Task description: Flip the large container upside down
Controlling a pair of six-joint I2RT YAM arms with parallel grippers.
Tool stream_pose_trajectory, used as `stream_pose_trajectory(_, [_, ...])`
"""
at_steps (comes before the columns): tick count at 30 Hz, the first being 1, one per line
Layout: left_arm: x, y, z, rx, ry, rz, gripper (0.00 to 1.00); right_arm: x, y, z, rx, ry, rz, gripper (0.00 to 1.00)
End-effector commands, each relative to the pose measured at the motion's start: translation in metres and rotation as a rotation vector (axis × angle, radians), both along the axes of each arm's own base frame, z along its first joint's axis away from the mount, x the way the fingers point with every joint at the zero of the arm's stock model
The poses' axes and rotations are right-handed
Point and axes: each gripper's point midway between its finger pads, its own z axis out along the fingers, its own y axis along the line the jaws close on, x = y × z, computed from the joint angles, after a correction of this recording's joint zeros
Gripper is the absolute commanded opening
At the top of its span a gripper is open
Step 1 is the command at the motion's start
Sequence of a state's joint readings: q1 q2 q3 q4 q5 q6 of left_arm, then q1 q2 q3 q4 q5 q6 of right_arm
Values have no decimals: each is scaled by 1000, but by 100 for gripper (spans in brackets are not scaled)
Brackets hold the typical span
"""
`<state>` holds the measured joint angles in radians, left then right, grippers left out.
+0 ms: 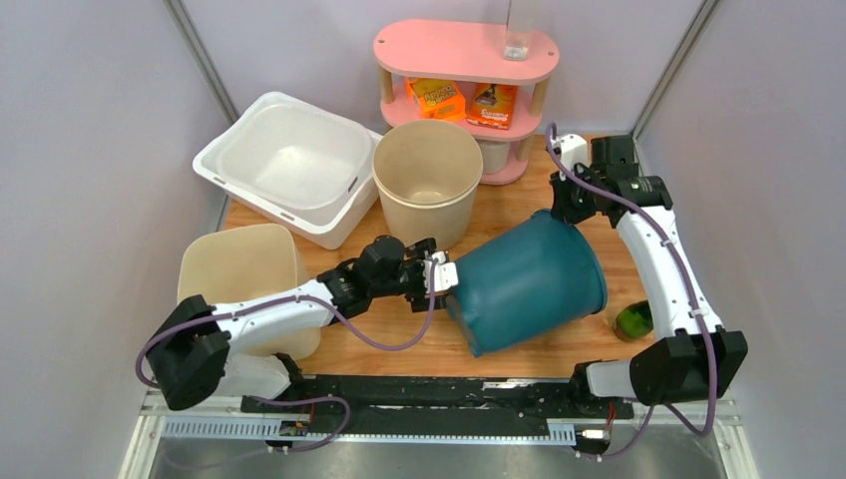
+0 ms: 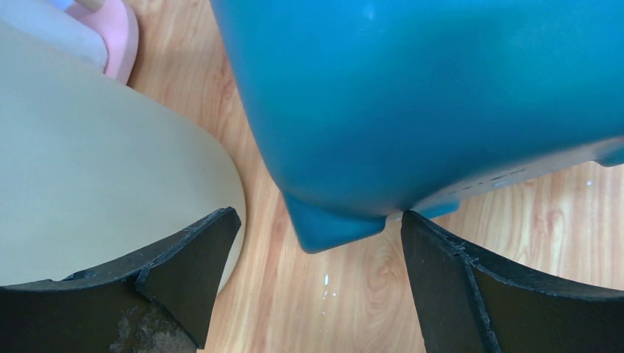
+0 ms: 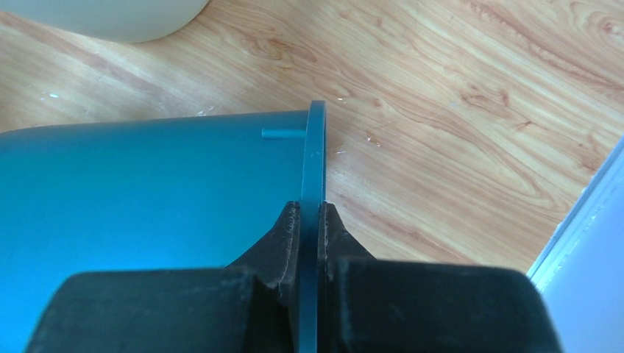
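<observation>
The large container (image 1: 524,279) is a teal bucket lying tilted on its side on the wooden table, its base toward the left arm and its mouth toward the right. My left gripper (image 1: 444,274) is open at the base. In the left wrist view the base corner of the container (image 2: 427,103) sits between the spread fingers of the left gripper (image 2: 318,217), the right finger close to its bottom edge. My right gripper (image 1: 567,215) is shut on the far rim. In the right wrist view the thin rim (image 3: 313,162) is pinched in the right gripper (image 3: 310,209).
A beige round bucket (image 1: 427,185) stands just behind the left gripper, and its wall (image 2: 96,169) is close to the left finger. A white tub (image 1: 289,160), a beige square bin (image 1: 239,269), a pink shelf (image 1: 464,60) and a green object (image 1: 633,319) ring the teal bucket.
</observation>
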<state>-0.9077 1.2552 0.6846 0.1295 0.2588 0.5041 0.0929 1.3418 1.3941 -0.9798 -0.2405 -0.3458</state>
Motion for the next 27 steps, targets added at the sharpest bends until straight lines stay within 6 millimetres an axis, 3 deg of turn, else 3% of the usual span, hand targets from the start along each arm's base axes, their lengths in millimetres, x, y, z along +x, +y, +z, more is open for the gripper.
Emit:
stream_pose_trajectory(1, [28, -12, 10, 23, -64, 55, 90, -31, -9, -42, -55, 178, 8, 0])
stream_pose_trajectory(5, [24, -22, 22, -5, -105, -18, 77, -39, -9, -59, -56, 217, 29, 0])
stream_pose_trajectory(7, [22, -30, 26, -14, -94, -51, 63, -43, -9, -70, -58, 240, 44, 0])
stream_pose_trajectory(13, [13, -49, 17, 16, -8, -149, 35, -49, -8, -91, -53, 294, 70, 0])
stream_pose_trajectory(16, [14, -54, 27, -2, 24, -139, 30, -49, -5, -93, -34, 299, 73, 0])
stream_pose_trajectory(20, [14, -61, 66, -97, 42, -115, 28, -51, 18, -87, 101, 321, 76, 0])
stream_pose_trajectory(27, [12, -73, 177, -320, 47, -101, 28, -51, 69, -61, 372, 409, 65, 0])
